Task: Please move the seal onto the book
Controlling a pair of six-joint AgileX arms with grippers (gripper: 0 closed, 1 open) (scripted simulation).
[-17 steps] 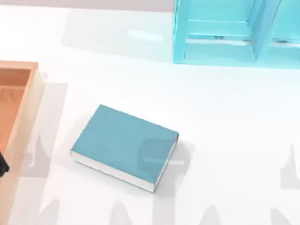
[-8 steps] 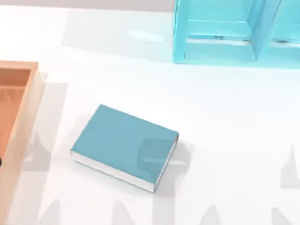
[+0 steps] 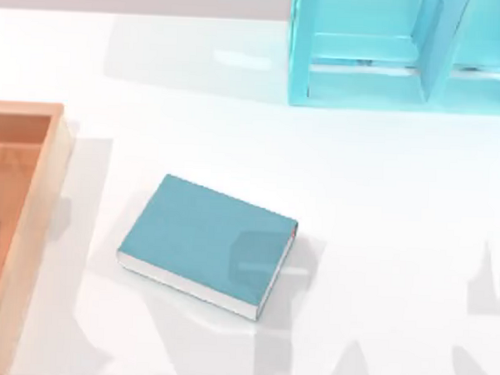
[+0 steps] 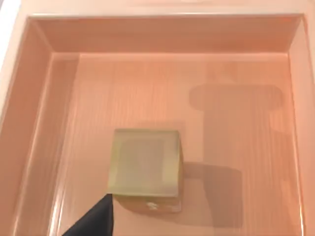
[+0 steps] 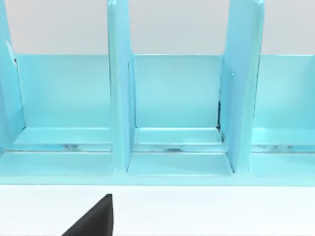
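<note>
The seal (image 4: 145,167), a small tan block with a pale mark low on its side, stands on the floor of a wooden tray (image 4: 49,128) in the left wrist view. My left gripper (image 4: 93,221) hangs above the tray, its black tip showing just beside the seal's lower corner. The book (image 3: 206,239), thick with a teal-blue cover, white page edges and a red mark at one corner, lies flat in the middle of the table, right of the tray. My right gripper (image 5: 93,216) faces the light-blue shelf, far from both.
The wooden tray (image 3: 37,220) runs along the table's left edge, its raised wall between the seal and the book. A light-blue shelf unit (image 3: 405,53) with upright dividers (image 5: 120,98) stands at the back right. White tabletop surrounds the book.
The black shape of my left arm at the top view's left edge, over the tray, has slid out of the picture. Book and shelf have not moved.
</note>
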